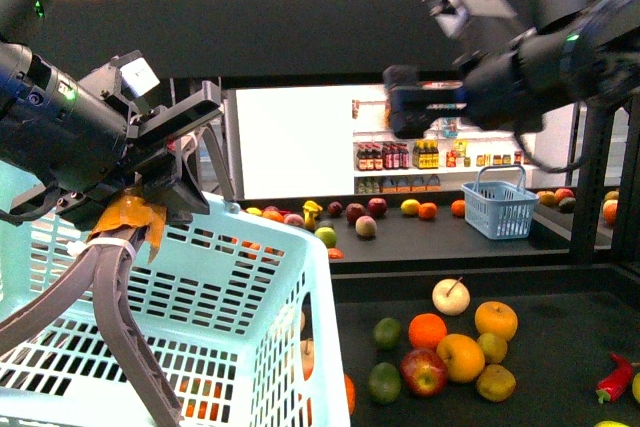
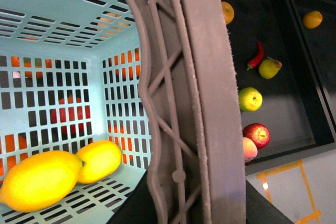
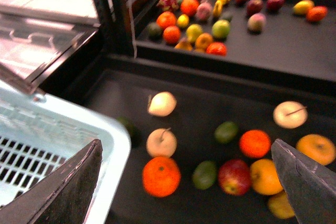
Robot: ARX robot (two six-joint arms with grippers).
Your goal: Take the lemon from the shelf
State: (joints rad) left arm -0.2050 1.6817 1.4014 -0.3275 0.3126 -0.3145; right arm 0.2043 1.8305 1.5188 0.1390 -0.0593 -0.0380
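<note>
With the right gripper (image 3: 186,148) opened wide and the basket handle (image 1: 110,287) clasped by the left gripper (image 1: 185,157), the probable lemon (image 1: 497,382), lower right on the shelf (image 1: 570,337), just beside an orange (image 1: 460,357), may be knocked away.

Front, R wrist cams: prob. same shelf (image 1: 560,309)

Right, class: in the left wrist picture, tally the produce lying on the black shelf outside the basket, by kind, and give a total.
Oranges: 2, one half behind the basket handle
Red chilli: 1
Yellow pear: 1
Green apple: 1
Red apple: 1
Peach-coloured fruit, partly hidden: 1
Total: 7, cropped bits at the frame corner left out
</note>
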